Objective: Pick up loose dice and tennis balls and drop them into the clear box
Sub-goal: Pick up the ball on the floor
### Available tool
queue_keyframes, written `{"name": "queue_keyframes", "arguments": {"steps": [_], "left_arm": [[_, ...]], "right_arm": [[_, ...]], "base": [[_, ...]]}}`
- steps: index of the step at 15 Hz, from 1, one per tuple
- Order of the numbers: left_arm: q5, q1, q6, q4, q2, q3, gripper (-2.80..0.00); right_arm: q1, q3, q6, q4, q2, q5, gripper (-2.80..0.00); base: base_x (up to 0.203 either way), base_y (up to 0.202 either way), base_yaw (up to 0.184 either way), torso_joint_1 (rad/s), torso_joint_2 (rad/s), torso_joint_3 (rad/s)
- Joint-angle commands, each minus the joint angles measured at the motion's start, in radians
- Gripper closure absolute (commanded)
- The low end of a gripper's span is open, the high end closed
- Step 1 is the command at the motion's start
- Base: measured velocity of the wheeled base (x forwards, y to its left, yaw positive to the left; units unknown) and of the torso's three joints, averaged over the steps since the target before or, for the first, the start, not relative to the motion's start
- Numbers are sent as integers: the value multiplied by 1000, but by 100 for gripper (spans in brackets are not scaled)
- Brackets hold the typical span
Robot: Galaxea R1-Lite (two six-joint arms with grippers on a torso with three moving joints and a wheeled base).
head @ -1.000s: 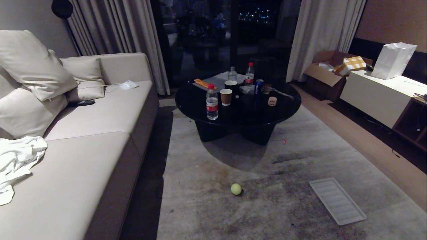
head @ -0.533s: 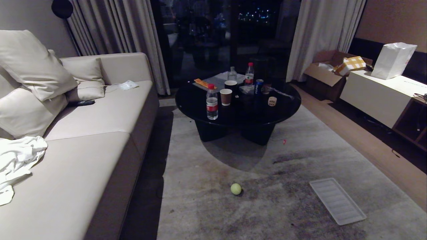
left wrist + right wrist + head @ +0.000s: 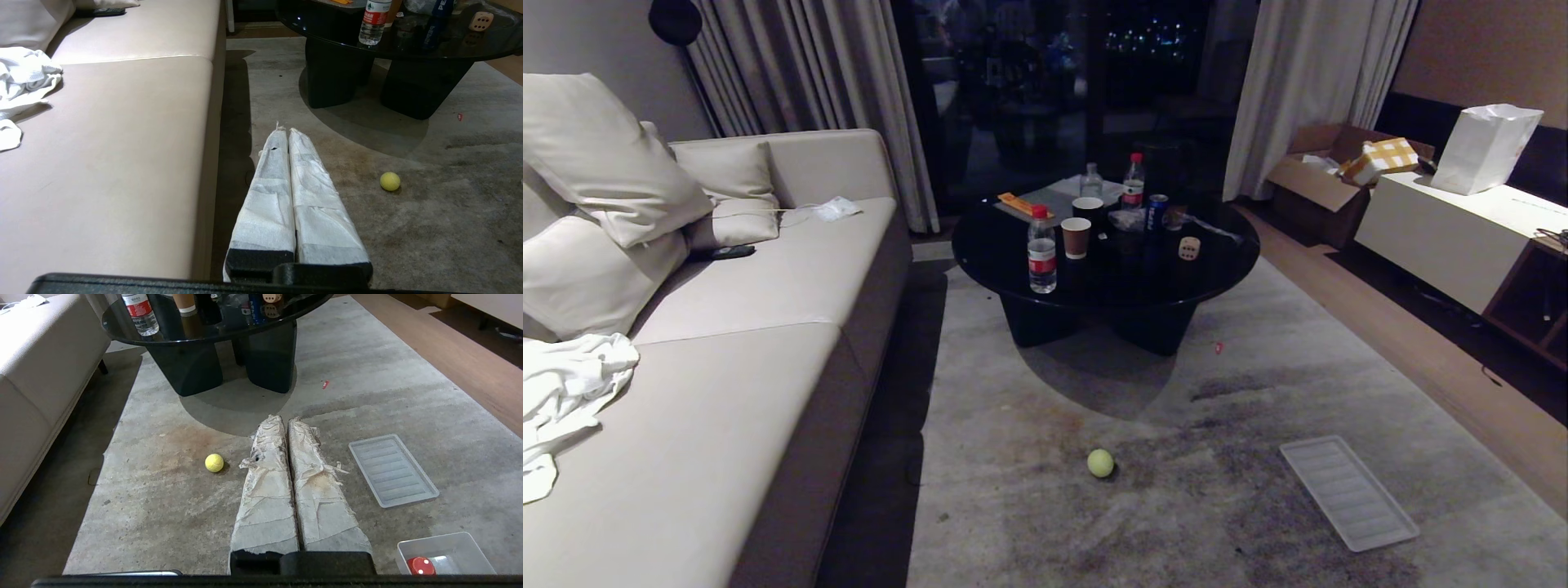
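Note:
One yellow-green tennis ball (image 3: 1100, 463) lies loose on the grey rug in front of the round black table (image 3: 1013, 261). A beige die (image 3: 1189, 248) with dark pips sits on that table near its right side. The clear box (image 3: 433, 539) stands on the rug, seen only in the right wrist view, with a red white-dotted piece (image 3: 421, 565) inside. My left gripper (image 3: 284, 130) is shut and empty, held above the rug beside the sofa, with the ball (image 3: 390, 181) off to one side. My right gripper (image 3: 286, 418) is also shut and empty, between the ball (image 3: 214, 462) and the lid. Neither arm shows in the head view.
A ribbed whitish lid (image 3: 1347, 492) lies flat on the rug to the right. Bottles, cups and a can crowd the table. A beige sofa (image 3: 727, 343) runs along the left, with a white cloth (image 3: 564, 392) on it. A low cabinet (image 3: 1454, 237) and a cardboard box (image 3: 1323, 180) stand at the right.

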Motion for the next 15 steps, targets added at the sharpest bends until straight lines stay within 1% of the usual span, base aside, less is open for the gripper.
{"name": "queue_keyframes", "arguments": {"steps": [1,4,5,7,8,10,13,15], "left_arm": [[1,0,0,0,0,2,0],[3,0,-7,0,0,2,0],[6,0,-22,0,0,2,0],[32,0,-55,0,1,2,0],[33,0,-70,-1,0,2,0],[30,0,-61,0,2,2,0],[36,0,-73,-1,0,2,0],[33,0,-69,-3,0,2,0]], "right_arm": [[1,0,1,0,1,0,0],[1,0,1,0,1,0,0],[1,0,1,0,1,0,0],[1,0,1,0,1,0,0],[1,0,1,0,1,0,0],[1,0,1,0,1,0,0],[2,0,1,0,1,0,0],[1,0,1,0,1,0,0]], "base": [[0,0,0,0,0,0],[0,0,0,0,0,0],[0,0,0,0,0,0],[0,0,0,0,0,0],[0,0,0,0,0,0],[0,0,0,0,0,0],[0,0,0,0,0,0],[0,0,0,0,0,0]]}}
